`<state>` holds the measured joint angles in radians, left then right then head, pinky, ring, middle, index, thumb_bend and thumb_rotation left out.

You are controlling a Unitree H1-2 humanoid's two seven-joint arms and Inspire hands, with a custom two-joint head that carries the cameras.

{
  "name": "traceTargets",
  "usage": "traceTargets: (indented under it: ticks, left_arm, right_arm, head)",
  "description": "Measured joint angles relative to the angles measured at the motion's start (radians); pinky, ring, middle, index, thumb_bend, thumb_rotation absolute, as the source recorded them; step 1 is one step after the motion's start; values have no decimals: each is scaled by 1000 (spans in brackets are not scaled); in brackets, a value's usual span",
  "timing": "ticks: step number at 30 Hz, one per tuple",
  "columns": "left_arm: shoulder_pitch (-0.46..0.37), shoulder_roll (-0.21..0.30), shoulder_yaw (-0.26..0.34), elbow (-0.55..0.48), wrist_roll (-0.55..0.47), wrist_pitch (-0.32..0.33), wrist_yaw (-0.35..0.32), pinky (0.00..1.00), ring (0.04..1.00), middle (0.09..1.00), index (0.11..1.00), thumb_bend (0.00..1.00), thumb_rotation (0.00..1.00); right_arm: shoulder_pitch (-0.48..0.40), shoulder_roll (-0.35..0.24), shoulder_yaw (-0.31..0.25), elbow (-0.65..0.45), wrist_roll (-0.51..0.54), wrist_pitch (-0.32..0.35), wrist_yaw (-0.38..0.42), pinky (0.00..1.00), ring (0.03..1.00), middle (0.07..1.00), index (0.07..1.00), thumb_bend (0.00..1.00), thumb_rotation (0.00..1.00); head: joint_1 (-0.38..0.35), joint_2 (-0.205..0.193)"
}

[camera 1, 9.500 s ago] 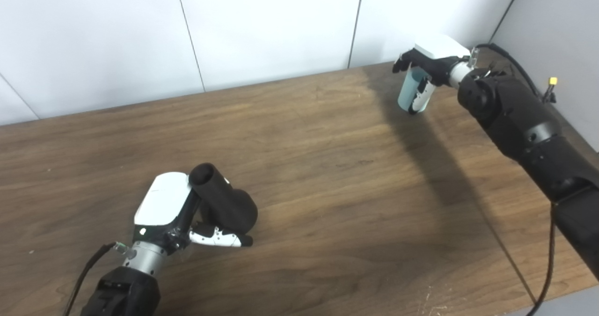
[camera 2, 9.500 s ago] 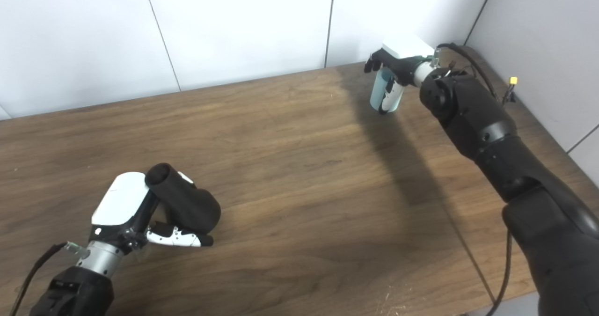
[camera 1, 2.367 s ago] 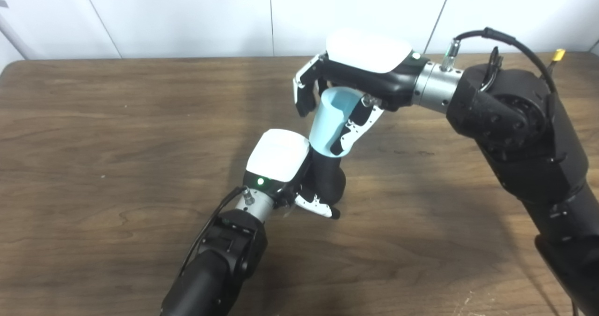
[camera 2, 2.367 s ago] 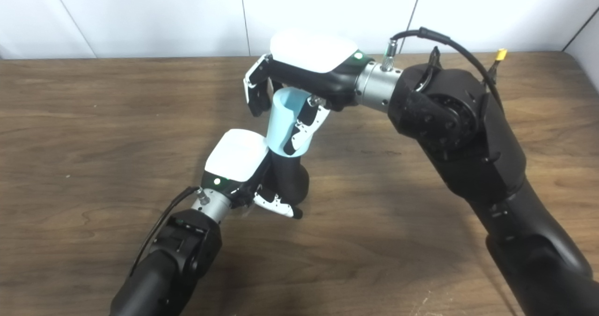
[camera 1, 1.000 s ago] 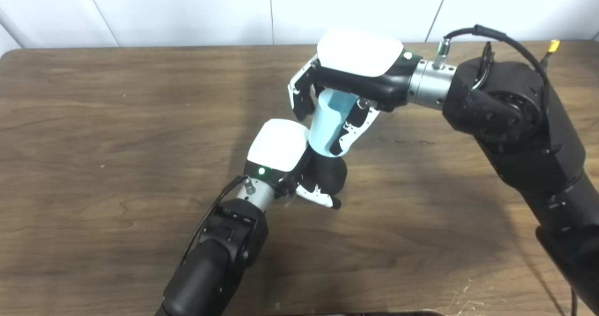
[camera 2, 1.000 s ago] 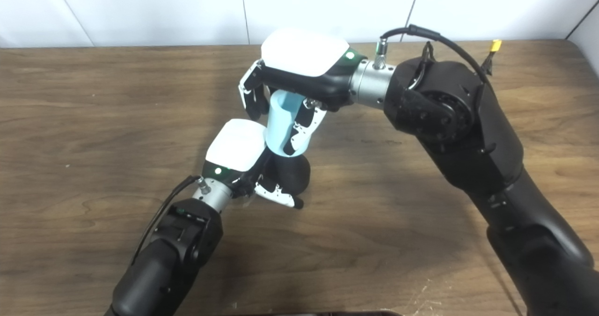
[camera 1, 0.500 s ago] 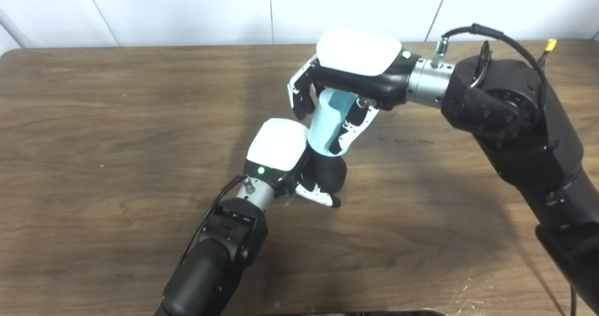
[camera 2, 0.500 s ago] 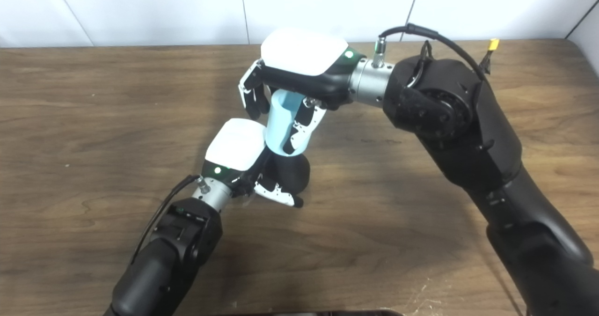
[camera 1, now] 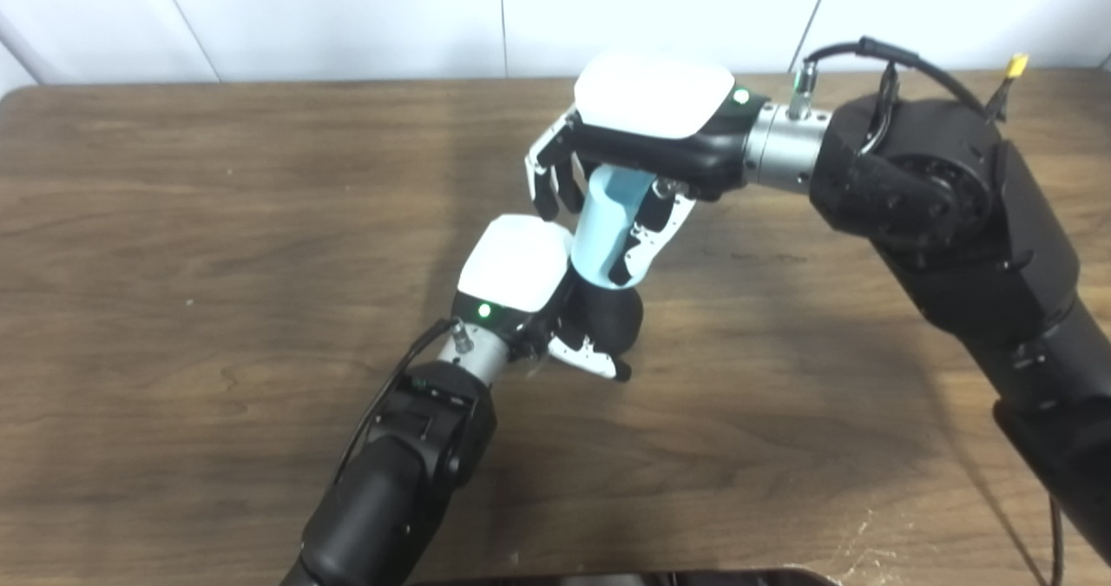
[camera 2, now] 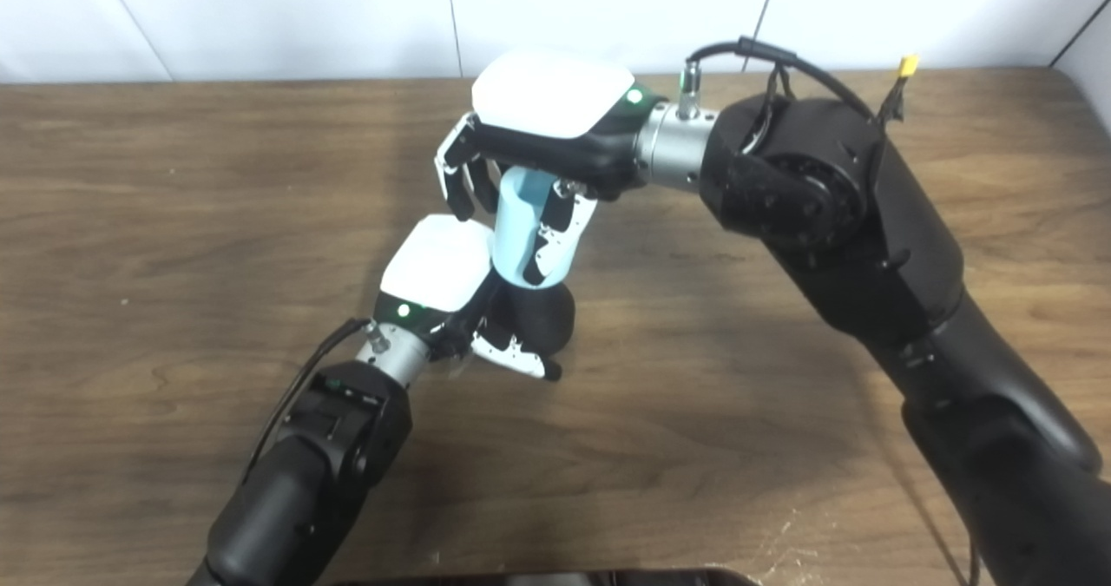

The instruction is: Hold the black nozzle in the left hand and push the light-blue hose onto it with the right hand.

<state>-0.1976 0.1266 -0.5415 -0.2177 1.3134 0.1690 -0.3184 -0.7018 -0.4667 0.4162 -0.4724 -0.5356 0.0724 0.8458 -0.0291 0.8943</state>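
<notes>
Wood table (camera 1: pixel 217 221): left robot hand (camera 1: pixel 529 286) clamps black nozzle (camera 1: pixel 612 319); right robot hand (camera 1: pixel 634 148) clamps light-blue hose (camera 1: pixel 599 230) over it.

left hand (camera 1: pixel 521 278): centre frame, fingers curled closed in a grip, arm rising from the bottom edge | right hand (camera 1: pixel 647 126): just above it, fingers wrapped in a grip, arm bent in from the right

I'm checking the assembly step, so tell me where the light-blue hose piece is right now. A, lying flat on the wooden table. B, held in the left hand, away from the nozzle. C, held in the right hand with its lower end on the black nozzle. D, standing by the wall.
C: the right hand grips the light-blue hose piece, whose lower end meets the black nozzle held in the left hand.
</notes>
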Motion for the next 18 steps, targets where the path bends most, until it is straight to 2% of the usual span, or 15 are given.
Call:
traceTargets:
  ticks: [6, 12, 15, 18]
  left_arm:
    - [0, 0, 0, -6, 0, -12, -16, 672, 602, 535, 447, 519, 0]
    - [0, -2, 4, -12, 6, -17, -33, 670, 598, 536, 447, 518, 0]
    - [0, -4, 6, -12, 6, -21, -35, 656, 592, 536, 447, 518, 0]
    - [0, -4, 8, -12, 9, -23, -35, 650, 593, 535, 448, 519, 0]
  right_arm:
    - [-8, -5, 11, -22, -2, 38, 34, 267, 352, 472, 534, 511, 0]
    - [-21, -27, 34, -36, -3, 35, 43, 408, 385, 457, 530, 515, 0]
    - [-22, -32, 38, -37, -1, 39, 44, 353, 376, 451, 526, 515, 0]
    - [-22, -32, 42, -37, -1, 39, 44, 341, 386, 448, 523, 516, 0]
  head:
    - [-3, 9]
    - [-3, 12]
    - [-5, 14]
    - [-5, 14]
